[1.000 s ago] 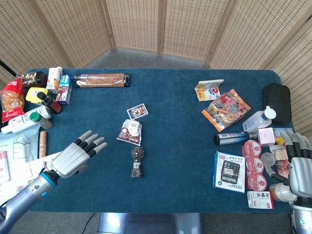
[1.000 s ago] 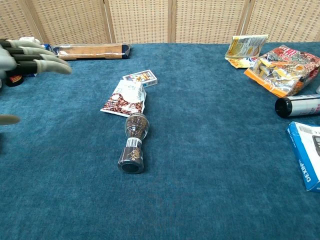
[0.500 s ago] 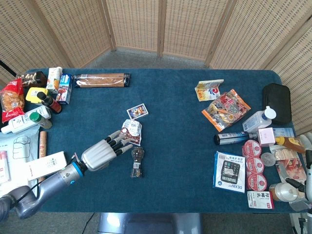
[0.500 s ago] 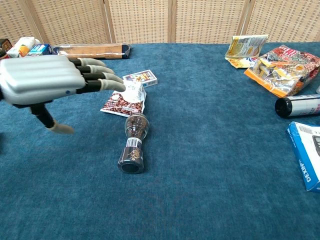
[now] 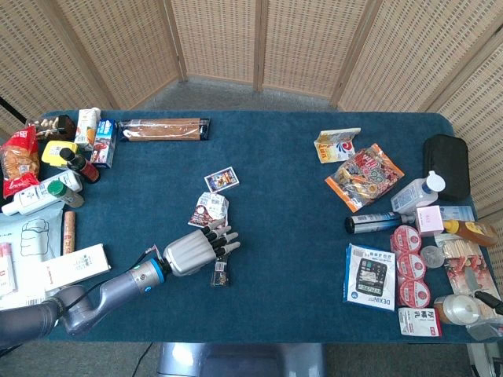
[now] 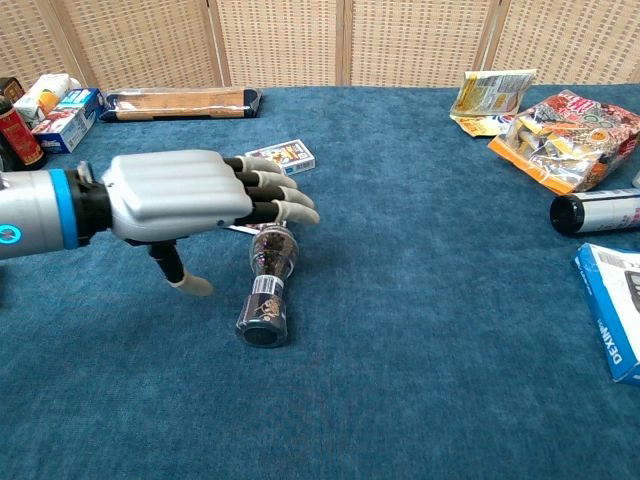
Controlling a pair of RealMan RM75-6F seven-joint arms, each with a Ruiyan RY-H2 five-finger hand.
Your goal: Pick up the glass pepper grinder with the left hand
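The glass pepper grinder (image 6: pixel 267 281) lies on its side on the blue table, dark cap toward me and peppercorn-filled bulb away; in the head view the grinder (image 5: pixel 222 270) is partly covered by my fingers. My left hand (image 6: pixel 185 198) hovers flat just above and left of it, fingers (image 6: pixel 270 195) stretched over the bulb, thumb hanging down beside the body, holding nothing. From above, the left hand (image 5: pixel 194 250) sits over the grinder's upper half. My right hand is at the right edge of the head view.
A coffee sachet (image 5: pixel 210 210) and a small card box (image 6: pixel 284 156) lie just beyond the grinder. Bottles and cartons (image 5: pixel 72 161) crowd the left edge. Snack bags (image 6: pixel 575 124), a dark can (image 6: pixel 596 212) and a calculator box (image 5: pixel 369 276) fill the right.
My left hand has swept right and lower across the table, from the left side to directly over the grinder. The right hand has moved mostly out of the head view.
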